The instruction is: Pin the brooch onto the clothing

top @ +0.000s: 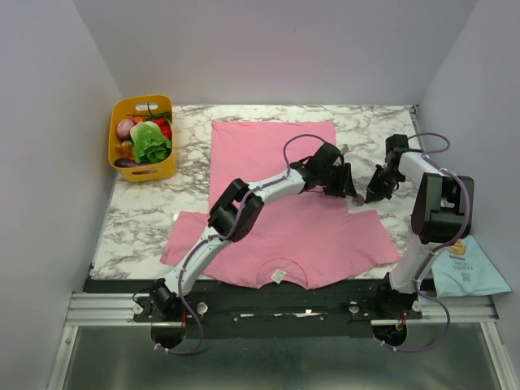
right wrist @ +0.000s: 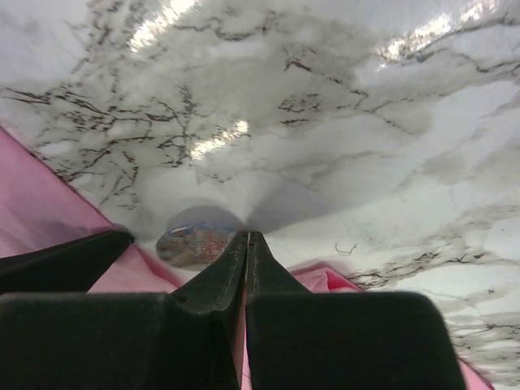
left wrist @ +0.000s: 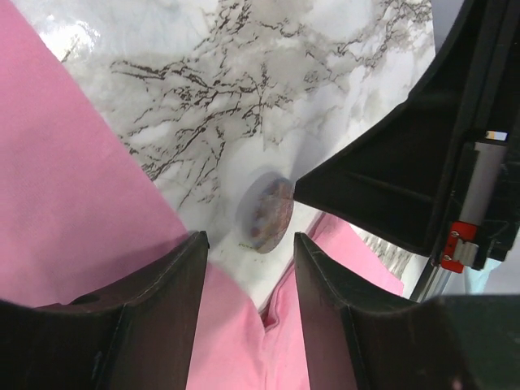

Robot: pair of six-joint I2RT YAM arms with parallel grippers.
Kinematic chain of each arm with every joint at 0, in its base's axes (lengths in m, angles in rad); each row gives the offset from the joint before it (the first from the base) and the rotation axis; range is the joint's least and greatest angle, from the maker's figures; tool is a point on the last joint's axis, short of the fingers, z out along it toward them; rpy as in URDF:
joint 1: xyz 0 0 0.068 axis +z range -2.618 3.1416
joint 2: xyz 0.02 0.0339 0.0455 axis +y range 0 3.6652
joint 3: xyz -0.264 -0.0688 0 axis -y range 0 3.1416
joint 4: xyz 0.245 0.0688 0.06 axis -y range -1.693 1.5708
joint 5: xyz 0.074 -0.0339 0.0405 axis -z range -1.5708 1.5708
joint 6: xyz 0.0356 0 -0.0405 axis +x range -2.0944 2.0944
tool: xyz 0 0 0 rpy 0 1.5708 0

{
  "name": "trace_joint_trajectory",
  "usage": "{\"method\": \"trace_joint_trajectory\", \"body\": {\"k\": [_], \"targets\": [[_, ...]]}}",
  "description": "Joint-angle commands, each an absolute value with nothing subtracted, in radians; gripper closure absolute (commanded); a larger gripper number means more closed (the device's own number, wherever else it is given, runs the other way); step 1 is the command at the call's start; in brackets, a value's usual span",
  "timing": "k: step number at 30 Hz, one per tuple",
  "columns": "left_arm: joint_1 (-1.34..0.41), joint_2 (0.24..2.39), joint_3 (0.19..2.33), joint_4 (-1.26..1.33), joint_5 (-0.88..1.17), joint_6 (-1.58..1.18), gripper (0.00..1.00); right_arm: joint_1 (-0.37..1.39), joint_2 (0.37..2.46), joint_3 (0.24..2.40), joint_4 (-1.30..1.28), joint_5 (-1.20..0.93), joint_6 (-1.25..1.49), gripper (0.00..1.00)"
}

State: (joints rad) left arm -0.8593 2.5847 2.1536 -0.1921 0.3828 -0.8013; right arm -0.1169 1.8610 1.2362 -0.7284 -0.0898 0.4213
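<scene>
One brooch (left wrist: 268, 215) on marble table (left wrist: 244, 73), just ahead of left end effector (left wrist: 249, 244)

Robot lab test cell, not a home: bare grey walls (top: 284, 49) boxing in a marble-print table (top: 374, 130), 2 robot arms (top: 244, 203) bolted to an alu rail (top: 284, 309), yellow basket (top: 153, 171) w/ veg (top: 150, 140).

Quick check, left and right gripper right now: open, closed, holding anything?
Left gripper: open, holding nothing; the brooch lies just ahead of it.
Right gripper: shut, empty, its tip beside the brooch.
</scene>
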Motion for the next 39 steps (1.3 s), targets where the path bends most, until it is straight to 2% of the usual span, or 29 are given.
{"method": "trace_joint_trajectory", "body": {"k": [1,13,24,35,39], "targets": [[-0.871,2.549,2.089,-0.284,0.403,-0.764,0.44,-0.109,1.822,1.195,-0.713,-0.054,0.417,0.9],[-0.896,2.586,2.095,-0.267,0.434,-0.781,0.44,-0.097,1.85,1.172,-0.678,-0.066,0.423,0.9],[-0.894,2.654,2.189,-0.301,0.403,-0.804,0.44,-0.097,1.871,1.203,-0.686,-0.065,0.422,0.9],[-0.877,2.635,2.158,-0.339,0.316,-0.825,0.37,-0.097,1.887,1.246,-0.713,0.023,0.442,0.9],[-0.871,2.631,2.154,-0.344,0.299,-0.825,0.37,-0.097,1.888,1.261,-0.713,0.031,0.445,0.9]]}}
